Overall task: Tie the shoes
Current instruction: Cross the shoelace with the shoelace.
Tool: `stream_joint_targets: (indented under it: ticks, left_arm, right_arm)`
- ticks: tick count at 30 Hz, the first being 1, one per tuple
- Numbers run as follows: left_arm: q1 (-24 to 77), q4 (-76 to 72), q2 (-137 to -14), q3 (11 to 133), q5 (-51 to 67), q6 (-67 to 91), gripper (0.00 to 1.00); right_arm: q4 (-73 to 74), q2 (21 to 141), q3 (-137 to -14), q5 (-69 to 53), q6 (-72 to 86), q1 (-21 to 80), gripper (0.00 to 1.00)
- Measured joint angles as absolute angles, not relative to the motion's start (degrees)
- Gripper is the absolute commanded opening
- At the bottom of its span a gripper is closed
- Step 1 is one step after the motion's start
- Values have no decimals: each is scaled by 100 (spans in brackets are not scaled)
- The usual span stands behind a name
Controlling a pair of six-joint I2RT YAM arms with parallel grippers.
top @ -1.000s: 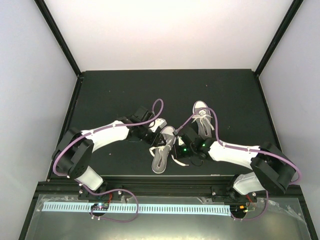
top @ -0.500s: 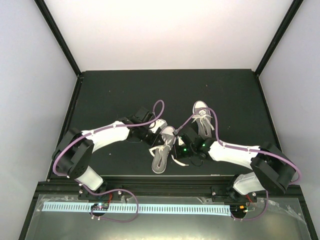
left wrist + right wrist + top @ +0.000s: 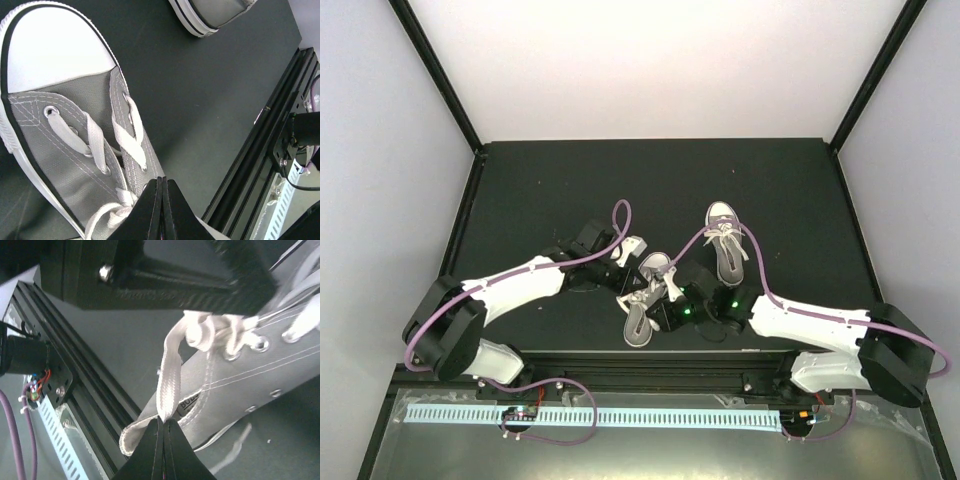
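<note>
Two grey canvas shoes with white toe caps lie on the black table. One shoe [image 3: 642,318] is near the front edge, the other [image 3: 725,245] to its right and farther back. My left gripper [image 3: 632,268] is over the near shoe's laced part. In the left wrist view my left gripper [image 3: 162,181] is shut just above the shoe [image 3: 75,115], beside a lace knot [image 3: 117,210]; nothing shows between its jaws. My right gripper [image 3: 662,305] is at the same shoe's right side. My right gripper [image 3: 162,419] is shut on a white lace [image 3: 170,375] that runs taut up to the knot.
The table's black front rail [image 3: 650,355] runs just behind the near shoe's heel and shows in both wrist views [image 3: 280,140] [image 3: 65,380]. The left arm's black body [image 3: 175,270] hangs close above the right gripper. Purple cables [image 3: 620,215] loop over both arms.
My right gripper has moved left and nearer, up against the near shoe. My left arm's elbow has swung left and toward the front; its gripper stays over the shoe.
</note>
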State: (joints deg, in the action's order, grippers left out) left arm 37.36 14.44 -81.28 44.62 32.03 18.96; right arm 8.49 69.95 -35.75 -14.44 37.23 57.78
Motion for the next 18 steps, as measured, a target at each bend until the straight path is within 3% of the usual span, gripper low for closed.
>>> stream_joint_targets:
  ticks: [2,4,10,18]
  left_arm:
    - [3736,1389,-8123,4399,3218,1962,3]
    - [3736,1369,-8097,4344,3223,1984,15]
    - [3736,1603,-7686,4285,3000,1772,34]
    - [3900,1909,-7303,4005,2821,1664,36]
  right_arm:
    - [838,7131,-3612,-1470,3695,5902,2]
    - [832,7330,-3671,-1479,3684,5979,2]
    - [832,7583,-3747,-1472,3673,6080,2]
    - [834,7627,-3750,-1474,3675,6104,2]
